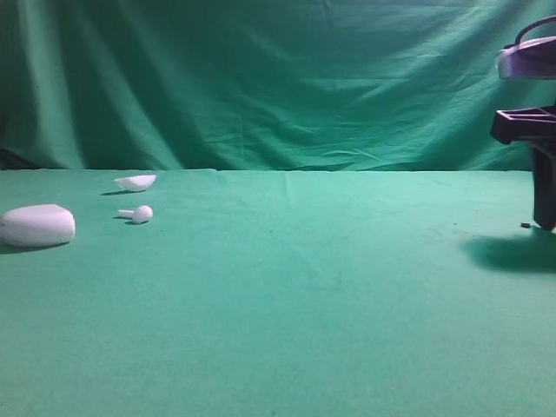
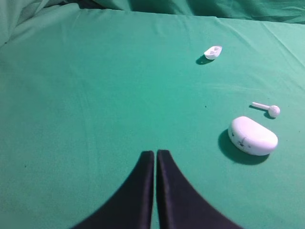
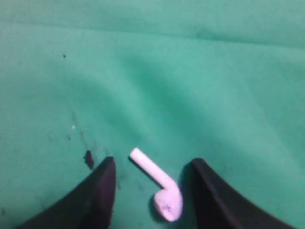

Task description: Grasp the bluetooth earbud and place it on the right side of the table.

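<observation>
The bluetooth earbud [image 3: 167, 200], small and white with a short stem and a dark-spotted head, lies on the green table [image 1: 304, 295]. In the right wrist view it rests between the fingers of my right gripper [image 3: 152, 162], which stand apart. Its head is close to the right finger and the left finger stands well clear of it. My right gripper [image 1: 544, 221] reaches down to the cloth at the far right edge of the exterior view, where I cannot make out the earbud. My left gripper [image 2: 155, 152] is shut with nothing in it, above bare cloth.
At the far left lie a large white rounded case [image 1: 37, 225] [image 2: 252, 136], a white earbud with a round head and straight stem [image 1: 139, 213] [image 2: 269, 109], and a small white shell-shaped piece [image 1: 135, 182] [image 2: 213, 52]. A green curtain hangs behind.
</observation>
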{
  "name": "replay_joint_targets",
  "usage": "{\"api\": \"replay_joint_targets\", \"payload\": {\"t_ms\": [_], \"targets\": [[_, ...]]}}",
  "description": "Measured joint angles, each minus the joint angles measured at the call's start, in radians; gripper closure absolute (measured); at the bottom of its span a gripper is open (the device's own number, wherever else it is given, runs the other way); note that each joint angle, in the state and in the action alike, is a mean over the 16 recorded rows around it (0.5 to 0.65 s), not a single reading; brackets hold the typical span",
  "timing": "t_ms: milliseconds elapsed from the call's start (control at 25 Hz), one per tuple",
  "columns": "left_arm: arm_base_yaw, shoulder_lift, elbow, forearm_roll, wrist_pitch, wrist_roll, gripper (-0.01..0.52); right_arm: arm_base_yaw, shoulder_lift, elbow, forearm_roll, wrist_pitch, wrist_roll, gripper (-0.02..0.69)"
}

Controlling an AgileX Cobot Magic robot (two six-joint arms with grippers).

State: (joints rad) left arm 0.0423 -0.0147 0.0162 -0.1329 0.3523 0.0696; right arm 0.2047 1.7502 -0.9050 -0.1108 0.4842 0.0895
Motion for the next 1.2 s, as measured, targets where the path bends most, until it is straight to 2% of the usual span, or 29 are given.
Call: {"api": "replay_joint_targets", "payload": {"t_ms": [280, 360, 480, 600, 1040, 1200], "targets": [[0.000, 0.000, 0.000, 0.000, 0.000, 0.000, 0.514, -0.001, -0.056, -0.030, 0.003, 0.090, 0.000, 0.233], [0.000, 0.000, 0.000, 0.000, 0.000, 0.000, 0.514, -0.001, -0.098, -0.041, 0.008, 0.133, 0.000, 0.218], [0.000, 0.000, 0.000, 0.000, 0.000, 0.000, 0.514, -0.001, -0.185, -0.056, 0.020, 0.209, -0.001, 0.232], [0.000, 0.000, 0.000, 0.000, 0.000, 0.000, 0.514, -0.001, -0.304, -0.069, 0.034, 0.292, -0.001, 0.282], [0.000, 0.000, 0.000, 0.000, 0.000, 0.000, 0.514, -0.001, -0.862, -0.044, 0.091, 0.513, -0.005, 0.587], [0.000, 0.000, 0.000, 0.000, 0.000, 0.000, 0.514, -0.001, -1.062, -0.003, 0.102, 0.542, -0.020, 0.652]]}}
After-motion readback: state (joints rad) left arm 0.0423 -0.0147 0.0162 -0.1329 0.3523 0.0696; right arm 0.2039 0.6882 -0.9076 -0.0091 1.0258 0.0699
